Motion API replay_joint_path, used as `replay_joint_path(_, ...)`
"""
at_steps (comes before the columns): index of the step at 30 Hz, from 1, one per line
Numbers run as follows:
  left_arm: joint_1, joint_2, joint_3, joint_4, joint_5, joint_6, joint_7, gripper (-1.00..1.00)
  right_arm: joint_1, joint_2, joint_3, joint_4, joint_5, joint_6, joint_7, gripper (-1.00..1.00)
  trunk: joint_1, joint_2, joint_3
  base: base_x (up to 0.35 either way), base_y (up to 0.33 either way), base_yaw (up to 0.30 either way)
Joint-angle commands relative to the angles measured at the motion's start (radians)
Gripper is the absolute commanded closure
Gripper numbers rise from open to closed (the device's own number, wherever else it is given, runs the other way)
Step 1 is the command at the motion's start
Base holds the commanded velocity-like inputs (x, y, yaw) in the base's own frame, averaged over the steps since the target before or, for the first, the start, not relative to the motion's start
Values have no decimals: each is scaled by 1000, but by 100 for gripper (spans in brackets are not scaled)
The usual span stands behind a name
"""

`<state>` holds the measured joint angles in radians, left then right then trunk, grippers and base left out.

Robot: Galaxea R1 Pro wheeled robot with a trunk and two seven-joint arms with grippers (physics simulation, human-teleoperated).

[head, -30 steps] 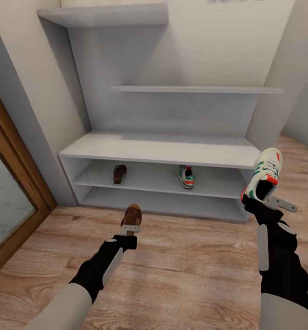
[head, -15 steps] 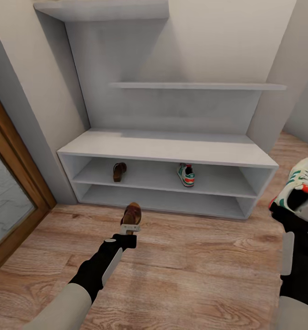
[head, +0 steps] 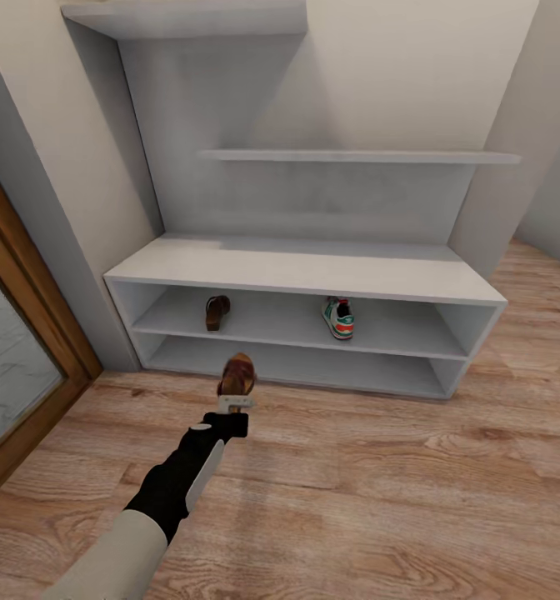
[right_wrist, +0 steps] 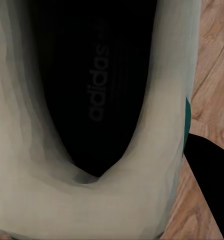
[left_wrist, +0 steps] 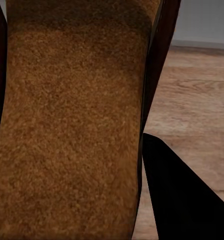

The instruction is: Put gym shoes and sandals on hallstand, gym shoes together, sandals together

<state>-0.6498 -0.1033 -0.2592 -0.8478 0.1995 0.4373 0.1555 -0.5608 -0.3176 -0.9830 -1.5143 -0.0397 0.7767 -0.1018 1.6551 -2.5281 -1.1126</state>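
My left gripper [head: 237,402] is shut on a dark-brown sandal [head: 237,375], held upright above the wood floor just in front of the white hallstand [head: 305,272]. In the left wrist view the sandal's tan insole [left_wrist: 72,125] sits close up, with a dark finger [left_wrist: 184,197] beside it. The second sandal [head: 217,312] lies on the upper open shelf at the left. One white gym shoe [head: 339,319] with teal stripes stands on the same shelf, right of centre. The right wrist view looks into the dark inside of the other gym shoe [right_wrist: 92,100], held against a dark finger [right_wrist: 208,185].
A wood-framed glass door [head: 13,367] runs along the left. Thin white wall shelves [head: 355,156] hang above the hallstand. Walls close in on both sides of the unit; wood-plank floor [head: 372,475] spreads in front and to the right.
My right arm with the gym shoe swung out to the right and left the head view. The left gripper carried its sandal slightly nearer the hallstand.
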Motion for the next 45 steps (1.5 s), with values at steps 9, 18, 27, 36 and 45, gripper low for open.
replay_joint_path(9, -2, 2, -2, -4, 9, 6, 24, 100, -1, -5, -2, -1, -3, 9, -6, 100, 0, 0, -1, 82, 0, 0)
replay_joint_path(18, -2, 1, 0, 0, 11, 6, 23, 100, -1, -5, -2, -1, -2, 9, -7, 100, 0, 0, -1, 333, 0, 0)
replay_joint_path(27, -2, 0, 0, 1, 11, 6, 23, 100, -1, -5, -2, -1, 3, 9, -7, 100, 0, 0, -1, 238, 0, 0)
replay_joint_path(36, -2, 0, -1, 7, 13, 5, 22, 100, -1, -5, -2, -1, 7, 9, -7, 100, 0, 0, -1, 140, 9, 0)
replay_joint_path(45, -1, 2, 34, 47, 12, 3, 22, 100, -1, -5, -2, -1, 8, 9, -7, 100, 0, 0, -1, 333, 66, 0)
